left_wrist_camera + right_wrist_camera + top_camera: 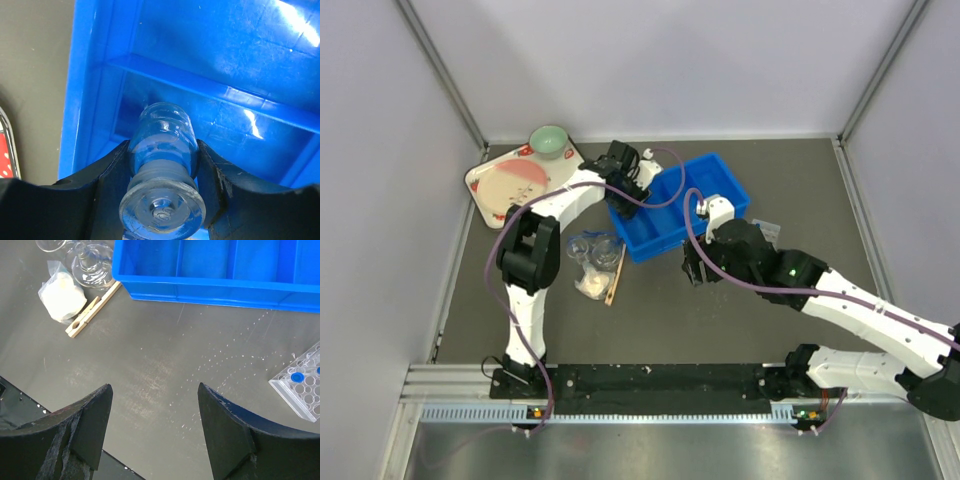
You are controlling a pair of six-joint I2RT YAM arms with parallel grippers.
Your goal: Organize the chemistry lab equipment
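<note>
Over the left end of the blue plastic compartment bin (720,182): left gripper (162,172) is pinching one small clear glass flask (164,130) across its narrow part, both black fingers (107,175) tight on the glass. Flask hangs above a bin compartment, flat round end toward the wrist camera; can't tell if it touches the bin floor.

Right gripper (154,400) hovers over the dark tabletop (165,355) just in front of the bin, jaws spread wide, nothing between them.

Other clear glass flasks (594,249) sit clustered on the table left of the bin, near its front corner. Whitish wad (62,296) lies just in front of them. Thin wooden stick (93,309) lies right beside the wad, one end pointing at the bin wall.

Clear rectangular plastic tube rack (305,390) is on the table to the right of the right gripper, not touching the bin, with at least one small blue-capped tube (297,376) in its holes.

Strawberry-print tray (480,185) with pink plate (518,183) and green bowl (549,141) sits at far left, apart from the flasks.
</note>
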